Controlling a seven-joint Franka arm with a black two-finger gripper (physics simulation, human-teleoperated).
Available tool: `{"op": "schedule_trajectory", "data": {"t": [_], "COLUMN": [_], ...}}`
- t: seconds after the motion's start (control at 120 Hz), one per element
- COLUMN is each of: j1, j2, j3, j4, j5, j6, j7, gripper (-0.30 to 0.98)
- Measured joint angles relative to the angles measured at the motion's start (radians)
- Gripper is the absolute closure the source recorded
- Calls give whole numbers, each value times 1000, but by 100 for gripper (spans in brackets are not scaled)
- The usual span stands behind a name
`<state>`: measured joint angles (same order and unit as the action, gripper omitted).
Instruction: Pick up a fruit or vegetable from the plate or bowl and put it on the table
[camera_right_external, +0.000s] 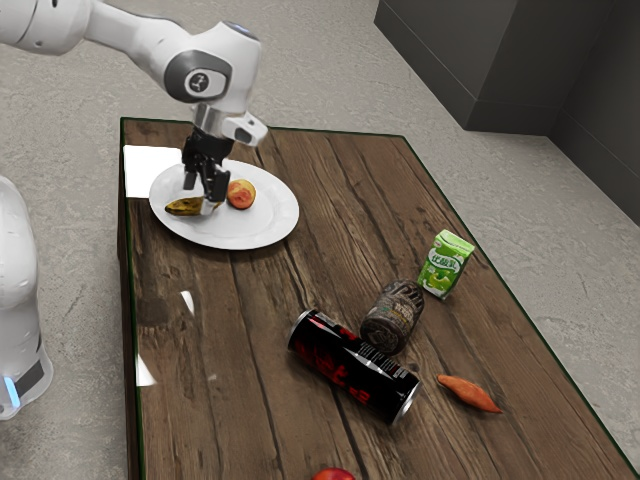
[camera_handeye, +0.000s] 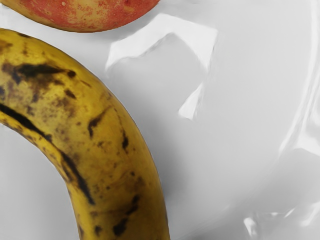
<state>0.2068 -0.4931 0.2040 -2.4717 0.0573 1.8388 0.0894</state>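
1. In the exterior view, one black gripper (camera_right_external: 204, 192) is hovering low over the plate (camera_right_external: 270, 227), its two fingers standing apart, gripping nothing.
2. One banana (camera_right_external: 183, 207), the curved fruit near the fingers, is lying on the plate; one rounded red-and-yellow fruit (camera_right_external: 241, 194) is sharing it. That is making two fruits on one glossy, white, round plate.
3. The table (camera_right_external: 250, 310) is showing brown wooden planks with dark grain and cracks. Farther along it, this view is taking in five more things: one upright green-and-white carton (camera_right_external: 445, 265), boxy and printed; one dark, ridged jar (camera_right_external: 392, 318); one black can (camera_right_external: 350, 366) with red markings and silvery ends, lying on its side; one slender orange vegetable (camera_right_external: 469, 394), tapering at both ends; and one smooth red fruit (camera_right_external: 334, 475), partly cut off by the picture's edge.
4. The wrist view is bringing out the skins: the banana is bending in a thick yellow arc, brown specks and black bruises running along it, while the red-and-yellow fruit is showing mottled blotches. Under both, the plate is catching bright, angular reflections.
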Motion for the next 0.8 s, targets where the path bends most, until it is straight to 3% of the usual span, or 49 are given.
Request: {"op": "schedule_trajectory", "data": {"t": [0.8], "j1": [38], "j2": [57], "j3": [5], "j4": [-38], "j5": [-2], "j6": [172], "j7": [-35], "gripper": [3]}}
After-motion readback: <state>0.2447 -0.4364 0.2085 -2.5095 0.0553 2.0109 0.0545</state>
